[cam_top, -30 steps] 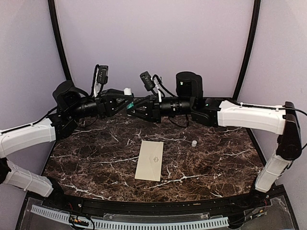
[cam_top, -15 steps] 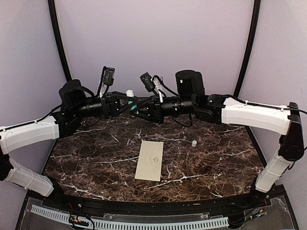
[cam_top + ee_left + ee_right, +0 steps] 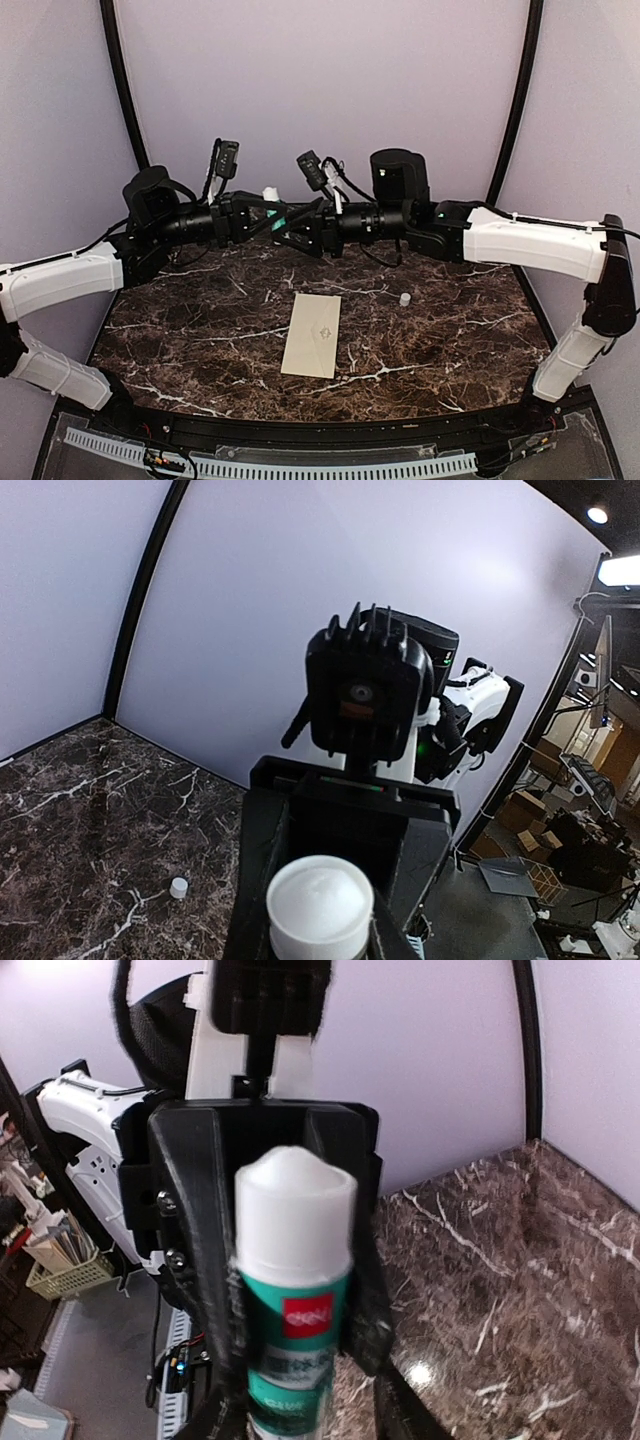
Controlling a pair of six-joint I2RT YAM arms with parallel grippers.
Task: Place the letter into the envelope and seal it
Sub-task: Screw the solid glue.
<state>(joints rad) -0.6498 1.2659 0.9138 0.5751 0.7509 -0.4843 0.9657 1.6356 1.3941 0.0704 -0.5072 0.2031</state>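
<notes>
The cream envelope lies flat at the middle of the marble table, its faint emblem facing up. The letter is out of view. Both arms meet in the air above the table's back edge, fingers facing each other. Between them is a glue stick with a white end and a green label. My left gripper is shut on its body, and the white end shows between its fingers. My right gripper stands open around the stick's lower part, with a gap beside it.
A small white cap stands on the table, right of the envelope. Lilac walls with black corner posts close in the back and sides. The arm bases and a cable rail line the near edge.
My left arm closed its fingers on the glue stick. My right gripper's fingers then spread apart. The envelope and cap stayed put.
</notes>
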